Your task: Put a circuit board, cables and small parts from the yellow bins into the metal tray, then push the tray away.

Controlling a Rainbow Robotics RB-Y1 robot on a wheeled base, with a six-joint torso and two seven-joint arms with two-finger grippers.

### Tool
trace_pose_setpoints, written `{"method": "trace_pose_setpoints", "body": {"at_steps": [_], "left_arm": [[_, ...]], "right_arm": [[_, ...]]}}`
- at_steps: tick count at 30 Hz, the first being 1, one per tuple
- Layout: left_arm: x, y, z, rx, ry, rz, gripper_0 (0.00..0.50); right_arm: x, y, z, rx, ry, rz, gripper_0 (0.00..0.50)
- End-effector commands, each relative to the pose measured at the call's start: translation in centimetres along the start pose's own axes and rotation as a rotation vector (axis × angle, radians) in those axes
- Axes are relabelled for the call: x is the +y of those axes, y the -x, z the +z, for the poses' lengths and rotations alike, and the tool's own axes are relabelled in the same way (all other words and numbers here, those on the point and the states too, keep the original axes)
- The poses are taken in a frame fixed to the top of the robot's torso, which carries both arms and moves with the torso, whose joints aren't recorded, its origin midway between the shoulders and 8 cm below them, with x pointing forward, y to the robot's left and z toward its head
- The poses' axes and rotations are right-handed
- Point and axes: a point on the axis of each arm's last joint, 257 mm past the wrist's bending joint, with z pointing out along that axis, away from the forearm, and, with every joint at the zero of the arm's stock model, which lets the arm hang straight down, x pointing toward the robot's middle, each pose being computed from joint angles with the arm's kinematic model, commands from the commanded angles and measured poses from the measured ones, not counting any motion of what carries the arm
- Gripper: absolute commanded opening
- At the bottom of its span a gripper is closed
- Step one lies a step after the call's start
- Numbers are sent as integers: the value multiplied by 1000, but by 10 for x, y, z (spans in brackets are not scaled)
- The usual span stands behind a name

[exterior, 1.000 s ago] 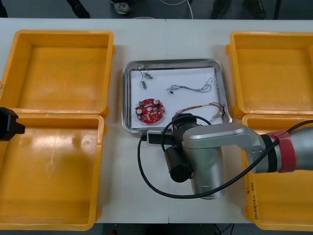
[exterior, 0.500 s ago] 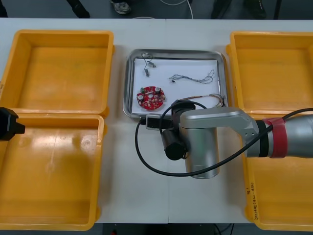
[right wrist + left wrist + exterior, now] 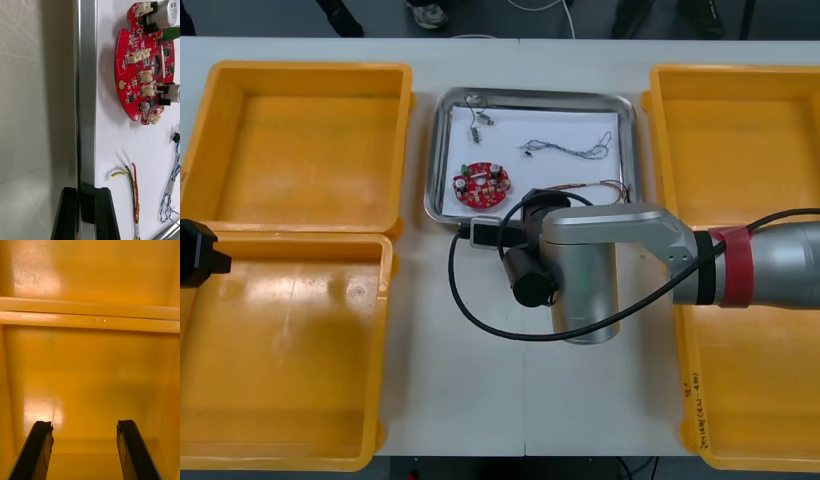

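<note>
Right gripper (image 3: 87,216) is clamped on the near rim of the metal tray (image 3: 86,93), one finger on each side of the rim. On the tray's white inside are noted the round red circuit board (image 3: 144,63), the red and yellow cable (image 3: 134,187) and the twisted blue and white cable (image 3: 170,195). Left gripper (image 3: 86,450) is held over a left-side yellow bin (image 3: 90,371), fingers spread, nothing grasped.

Light table (image 3: 470,400), metal tray (image 3: 540,94) mid (nearer far edge), 2 yellow bins (image 3: 300,150) ea. side
</note>
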Motion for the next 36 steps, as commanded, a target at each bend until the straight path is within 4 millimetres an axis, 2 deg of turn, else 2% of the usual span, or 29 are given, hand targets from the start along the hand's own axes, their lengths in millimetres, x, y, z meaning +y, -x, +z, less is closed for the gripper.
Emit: {"method": "trace_pose_setpoints", "body": {"at_steps": [1,22,36], "left_arm": [[11,0,-11,-15,36,93,500],[11,0,-11,-15,36,93,500],[11,0,-11,-15,36,93,500]], "right_arm": [[-25,27,-5,-57,-34,5,0],[-54,21,12,-56,-60,21,0],[-74,27,20,-87,-72,25,0]]}}
